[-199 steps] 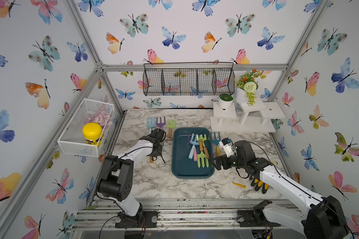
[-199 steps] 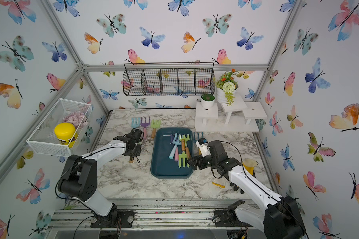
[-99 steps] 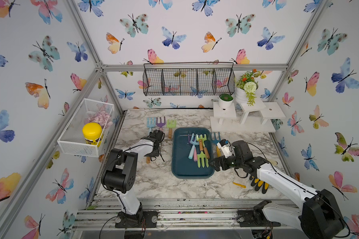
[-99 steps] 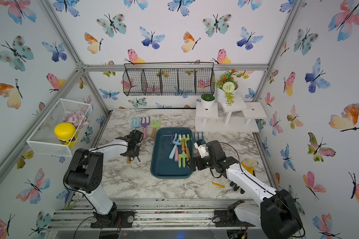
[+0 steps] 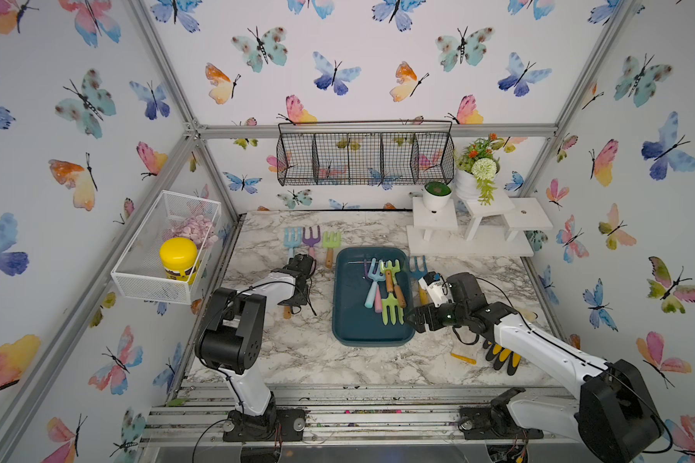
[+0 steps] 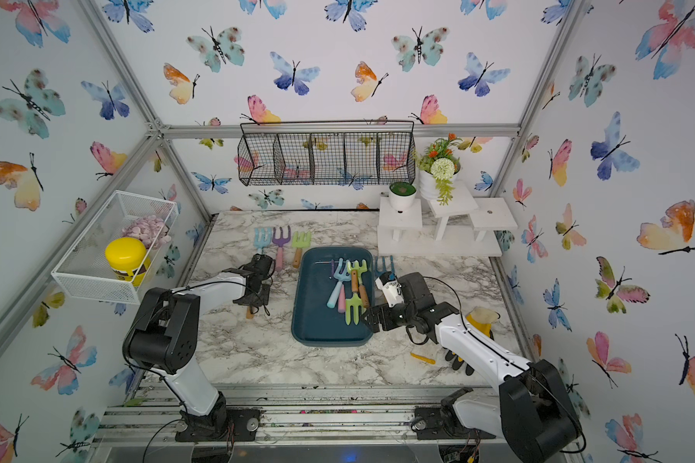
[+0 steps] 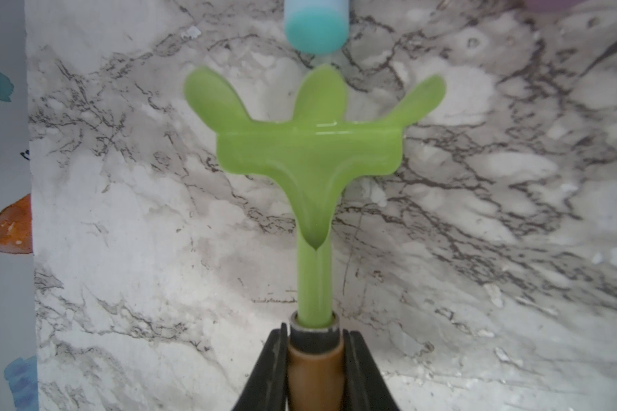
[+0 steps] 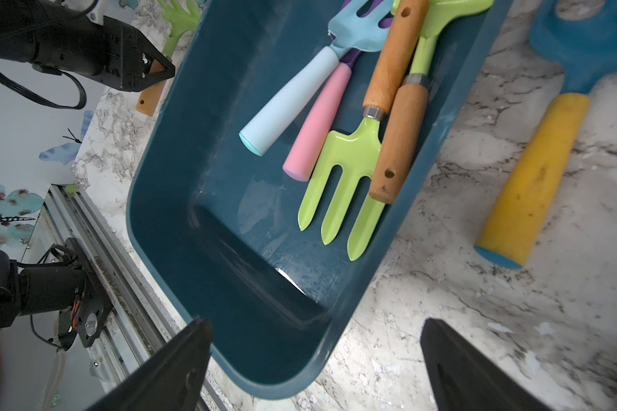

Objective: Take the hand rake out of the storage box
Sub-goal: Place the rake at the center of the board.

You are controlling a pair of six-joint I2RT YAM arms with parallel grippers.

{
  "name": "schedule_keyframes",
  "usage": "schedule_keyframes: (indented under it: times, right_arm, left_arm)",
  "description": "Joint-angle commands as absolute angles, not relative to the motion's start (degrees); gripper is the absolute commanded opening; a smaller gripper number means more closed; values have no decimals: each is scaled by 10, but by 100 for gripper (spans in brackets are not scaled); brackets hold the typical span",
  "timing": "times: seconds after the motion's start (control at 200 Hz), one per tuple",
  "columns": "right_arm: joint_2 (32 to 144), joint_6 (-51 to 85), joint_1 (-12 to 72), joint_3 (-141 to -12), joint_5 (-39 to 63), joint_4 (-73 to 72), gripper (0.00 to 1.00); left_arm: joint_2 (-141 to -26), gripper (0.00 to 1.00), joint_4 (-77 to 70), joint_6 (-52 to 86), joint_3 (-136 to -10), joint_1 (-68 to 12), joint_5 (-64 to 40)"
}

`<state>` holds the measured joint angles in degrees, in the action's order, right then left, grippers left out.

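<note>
Left gripper [image 7: 314, 338] clamped on the brown handle of a green hand rake [image 7: 310, 149], head projecting ahead of it over the marble tabletop [image 7: 122, 249], outside the storage box [image 8: 164, 178]. Right gripper [image 8: 316, 322] spread wide, box corner directly ahead.

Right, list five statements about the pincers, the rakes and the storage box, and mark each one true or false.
1. The left pincer is shut on the wooden handle of a green rake. True.
2. That green rake lies inside the storage box. False: it is outside, over the marble table to the box's left.
3. The right pincer is open and holds nothing. True.
4. The storage box is empty. False: several rakes lie in it.
5. A blue rake with a yellow handle lies on the table, outside the box. True.
</note>
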<state>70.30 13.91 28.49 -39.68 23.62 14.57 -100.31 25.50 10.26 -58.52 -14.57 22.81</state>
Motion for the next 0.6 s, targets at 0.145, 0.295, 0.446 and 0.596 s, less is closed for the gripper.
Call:
schedule_keyframes:
  times: [0.145, 0.295, 0.446, 0.596]
  right_arm:
    - [689, 139, 287, -399, 243, 149, 98]
    - [685, 138, 287, -397, 243, 148, 98]
    - [680, 139, 287, -394, 241, 144, 98]
    - [681, 138, 287, -393, 242, 142, 98]
  left_arm:
    - [-990, 27, 260, 97, -584, -142, 200]
    - [-991, 32, 267, 104, -585, -138, 200]
    - [-975, 39, 268, 109, -582, -135, 212]
    - [-954, 48, 260, 106, -578, -134, 202]
